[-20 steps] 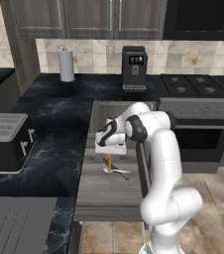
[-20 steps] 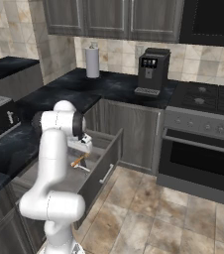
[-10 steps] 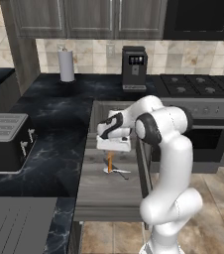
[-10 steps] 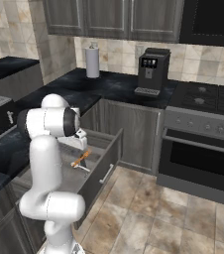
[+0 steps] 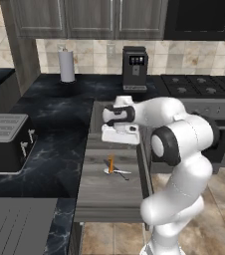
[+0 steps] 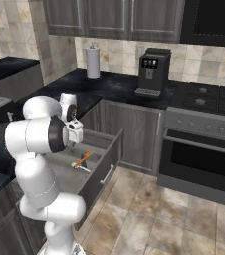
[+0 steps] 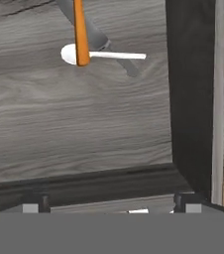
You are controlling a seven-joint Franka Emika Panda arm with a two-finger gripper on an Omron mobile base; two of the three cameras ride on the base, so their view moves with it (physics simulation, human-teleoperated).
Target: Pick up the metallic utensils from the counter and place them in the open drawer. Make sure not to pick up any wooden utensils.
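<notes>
Drawer point(image 5: 97, 191): pulled open at the centre of the left base view, below the black counter point(image 5: 50, 124); flat grey wood-grain floor, low walls.
Orange utensil point(image 5: 111, 163): lies on the drawer floor, mid-frame in the left base view; in the hand view it runs down from the top edge at upper left point(image 7: 80, 32).
Spoon point(image 5: 118, 172): silver-white, on the drawer floor, its round head under the lower end of the orange utensil so the two cross and touch; in the hand view its handle points right point(image 7: 118, 55).
Wooden utensil: cannot be made out on the counter in these views.
Gripper point(image 5: 119, 134): hangs over the back part of the drawer, above both utensils and well clear of them; jaws spread as wide as they go, nothing between them. In the right base view it sits at centre left point(image 6: 76, 133), over the drawer's inner end.
Progress (judged): both metal pieces lie inside the drawer, so the task looks done or all but done.
Handling (judged): both pieces are slim, stiff and light. The spoon's polished metal would likely be slippery and lies flat, leaving little to pinch. The orange one is rounder and looks easier to hold.
Where to take hold (judged): mid-handle, jaws across the narrow width. For the spoon, on the free handle away from the crossing, so the orange piece is not dragged along.
Risk (judged): a grasp at the crossing could catch both at once or flick one aside.
</notes>
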